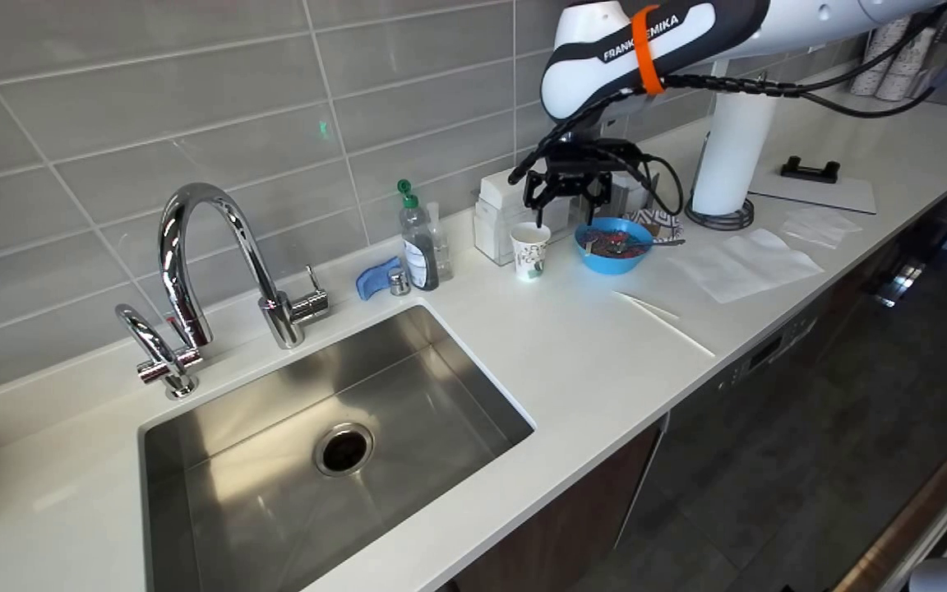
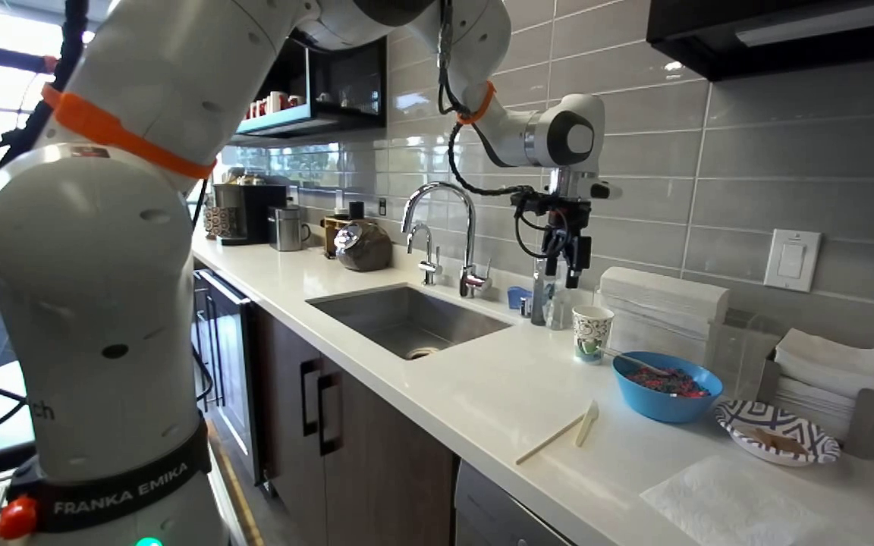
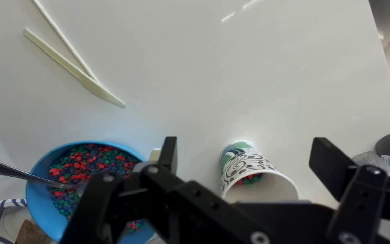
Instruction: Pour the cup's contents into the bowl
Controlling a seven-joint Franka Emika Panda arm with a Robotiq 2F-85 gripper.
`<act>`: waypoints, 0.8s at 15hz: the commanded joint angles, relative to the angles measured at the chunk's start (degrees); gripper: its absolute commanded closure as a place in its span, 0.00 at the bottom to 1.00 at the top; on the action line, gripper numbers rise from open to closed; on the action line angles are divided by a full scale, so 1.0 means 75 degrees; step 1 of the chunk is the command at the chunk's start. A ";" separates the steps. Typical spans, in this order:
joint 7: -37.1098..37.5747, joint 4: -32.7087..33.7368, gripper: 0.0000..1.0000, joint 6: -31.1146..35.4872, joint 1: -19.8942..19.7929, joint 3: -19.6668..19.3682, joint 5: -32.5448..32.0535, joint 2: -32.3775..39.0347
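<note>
One patterned paper cup [image 1: 529, 251], one blue bowl [image 2: 661, 403], two fingers [image 3: 332, 166], two faucets [image 1: 175, 263], one sink [image 1: 276, 514]

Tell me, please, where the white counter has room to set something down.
The counter is bare between the rectangular steel sink, patterned paper cup and thin pale stick, and across the sink from the cup. Toward the tiled wall it is crowded: cup, round blue bowl, stacked paper towels.

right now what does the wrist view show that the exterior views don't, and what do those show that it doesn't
Only the wrist view: red and green bits inside the cup. Only the exterior views: the tall chrome faucet, grey tiled wall and white arm links, all seen in both. Shared: the cup itself, the blue bowl, pale knife, thin stick, and the jaws, standing open.
</note>
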 commanded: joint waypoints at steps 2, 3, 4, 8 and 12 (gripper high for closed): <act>0.0097 0.0065 0.00 0.0010 0.0165 -0.0221 0.0090 0.0084; 0.0012 0.0138 0.00 0.0284 0.0162 -0.0206 0.0119 0.0222; 0.0083 0.0284 0.00 0.0370 0.0217 -0.0234 0.0050 0.0400; 0.0145 0.0758 0.00 0.0853 0.0348 -0.0260 0.0049 0.0998; 0.0376 0.1396 0.00 0.1198 0.0563 -0.0443 -0.0047 0.1675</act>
